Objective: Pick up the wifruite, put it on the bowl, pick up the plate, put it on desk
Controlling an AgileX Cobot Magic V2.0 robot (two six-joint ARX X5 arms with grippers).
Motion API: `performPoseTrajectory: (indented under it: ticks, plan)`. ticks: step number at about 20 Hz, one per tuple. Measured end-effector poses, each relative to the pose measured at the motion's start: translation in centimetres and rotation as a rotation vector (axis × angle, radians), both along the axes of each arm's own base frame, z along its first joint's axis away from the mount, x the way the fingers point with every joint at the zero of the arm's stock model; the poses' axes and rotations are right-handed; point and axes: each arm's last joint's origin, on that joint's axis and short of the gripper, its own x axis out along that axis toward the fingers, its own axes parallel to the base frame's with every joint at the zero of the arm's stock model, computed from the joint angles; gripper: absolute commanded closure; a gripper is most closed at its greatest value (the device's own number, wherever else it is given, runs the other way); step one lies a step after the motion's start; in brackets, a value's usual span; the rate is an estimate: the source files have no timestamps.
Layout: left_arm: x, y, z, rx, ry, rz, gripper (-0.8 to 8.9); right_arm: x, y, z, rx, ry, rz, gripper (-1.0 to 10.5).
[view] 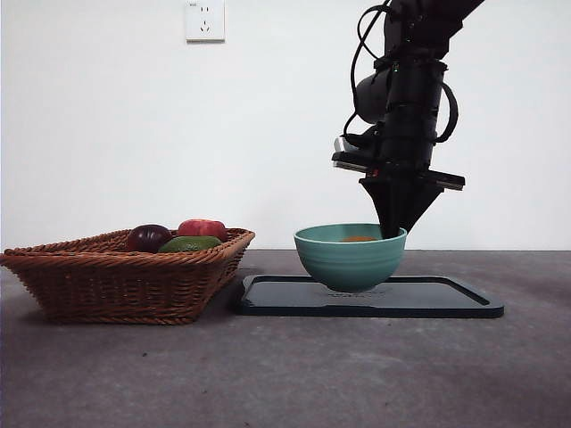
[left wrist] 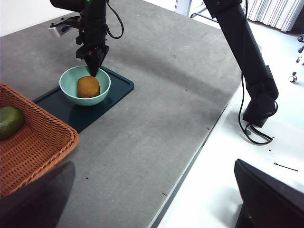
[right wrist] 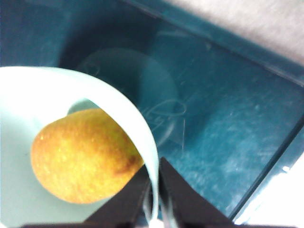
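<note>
The orange-brown wifruite (left wrist: 88,87) lies inside the mint-green bowl (view: 350,259); only its top (view: 358,239) shows over the rim in the front view. The bowl is held just above the black tray (view: 428,299) on the grey desk (view: 357,374). My right gripper (view: 393,230) reaches down onto the bowl's right rim. In the right wrist view its jaws (right wrist: 153,199) are pinched on the thin rim (right wrist: 137,128), one inside and one outside, with the wifruite (right wrist: 80,156) beside them. My left gripper (left wrist: 152,165) is open and empty, high above the desk and far from the bowl.
A brown wicker basket (view: 116,276) stands left of the tray and holds a dark red fruit (view: 148,237), a red fruit (view: 202,228) and a green fruit (view: 190,243). The desk's edge (left wrist: 199,147) runs on the right in the left wrist view.
</note>
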Motion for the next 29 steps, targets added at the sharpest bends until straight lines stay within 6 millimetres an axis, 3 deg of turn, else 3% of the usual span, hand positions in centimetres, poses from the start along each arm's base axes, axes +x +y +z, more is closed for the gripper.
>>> performPoseTrajectory:
  ticks: [5,8,10,12,14,19,22,25,29]
  plan:
    - [0.0,-0.1,0.1,-0.014,-0.008,0.0,2.51,0.4,0.4,-1.8,0.019,0.051,0.017,9.2]
    - [0.0,-0.1,0.1,-0.014,-0.008,0.0,2.51,0.2,0.5,-1.8,0.012,0.067,0.022,6.1]
    - [0.0,-0.1,0.2,-0.015,-0.008,0.0,2.51,0.2,0.2,-1.7,0.009,0.067,0.014,4.7]
    - [0.1,-0.1,0.3,-0.035,-0.016,0.001,2.51,0.0,-0.8,0.0,0.02,0.035,-0.005,4.2]
    - [0.2,-0.3,0.9,-0.098,-0.027,0.008,2.51,-1.3,-2.3,4.2,0.034,-0.042,-0.03,3.5]
    - [0.6,-1.1,1.7,-0.205,0.025,0.039,2.51,-8.4,-5.7,16.5,0.064,-0.372,-0.074,3.4]
    - [1.3,-2.4,1.7,-0.171,0.068,0.056,2.51,-14.0,-6.7,20.8,0.115,-0.498,-0.061,3.4]
    - [2.2,-3.9,1.6,-0.126,0.089,0.073,2.51,-19.7,-7.3,22.5,0.151,-0.563,-0.017,3.4]
    - [3.1,-5.7,1.9,-0.128,0.09,0.074,2.51,-26.8,-8.3,21.4,0.21,-0.575,0.055,3.4]
